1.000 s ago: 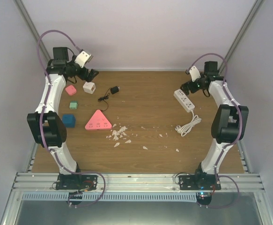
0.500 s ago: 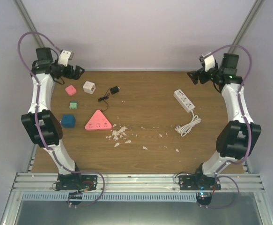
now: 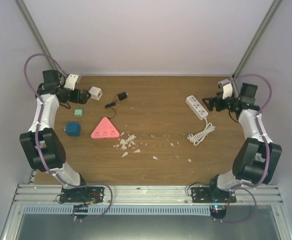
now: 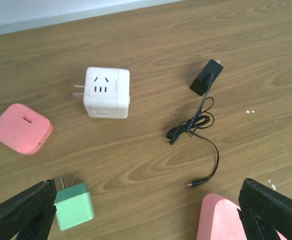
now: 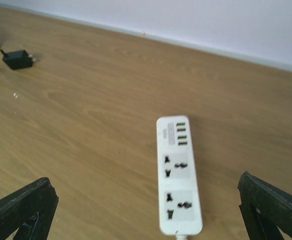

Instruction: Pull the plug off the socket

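Both arms have moved vs 0.5 s ago. R gripper (image 5: 146,212) is wide open, empty, well above the table, to the right of the strip (image 5: 180,175) at lower centre; its sockets are bare. L gripper (image 4: 146,215) is wide open, empty. The plug (image 4: 206,77) lies loose upper right, so prob. already out.

Off-task clutter on wooden table (image 3: 156,100).
Reference is the pink triangular socket block (image 3: 105,129): blue cube (image 3: 73,128) to its left, green adapter (image 3: 78,112) behind-left, pink square block (image 4: 21,128) beyond that, white chips (image 3: 128,142) scattered right-front.
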You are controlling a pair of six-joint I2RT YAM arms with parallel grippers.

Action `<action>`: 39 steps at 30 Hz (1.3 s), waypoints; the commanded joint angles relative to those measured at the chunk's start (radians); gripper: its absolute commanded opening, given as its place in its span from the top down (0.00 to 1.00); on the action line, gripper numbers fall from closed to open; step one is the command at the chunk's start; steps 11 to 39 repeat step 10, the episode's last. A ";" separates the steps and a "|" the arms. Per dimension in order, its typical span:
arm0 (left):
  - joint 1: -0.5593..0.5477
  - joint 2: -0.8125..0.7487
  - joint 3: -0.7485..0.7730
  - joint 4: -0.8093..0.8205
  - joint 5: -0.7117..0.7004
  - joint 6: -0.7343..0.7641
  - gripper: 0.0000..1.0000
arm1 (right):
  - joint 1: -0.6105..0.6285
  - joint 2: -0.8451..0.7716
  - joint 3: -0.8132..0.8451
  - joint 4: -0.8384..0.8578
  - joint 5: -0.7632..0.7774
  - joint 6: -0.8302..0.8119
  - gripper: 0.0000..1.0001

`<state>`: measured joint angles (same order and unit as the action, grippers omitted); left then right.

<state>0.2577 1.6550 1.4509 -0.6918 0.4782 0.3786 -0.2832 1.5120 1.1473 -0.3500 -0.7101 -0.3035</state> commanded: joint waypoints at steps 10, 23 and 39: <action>-0.009 -0.090 -0.111 0.121 -0.034 0.009 0.01 | -0.008 -0.069 -0.106 0.064 -0.046 -0.007 0.00; -0.009 -0.090 -0.111 0.121 -0.034 0.009 0.01 | -0.008 -0.069 -0.106 0.064 -0.046 -0.007 0.00; -0.009 -0.090 -0.111 0.121 -0.034 0.009 0.01 | -0.008 -0.069 -0.106 0.064 -0.046 -0.007 0.00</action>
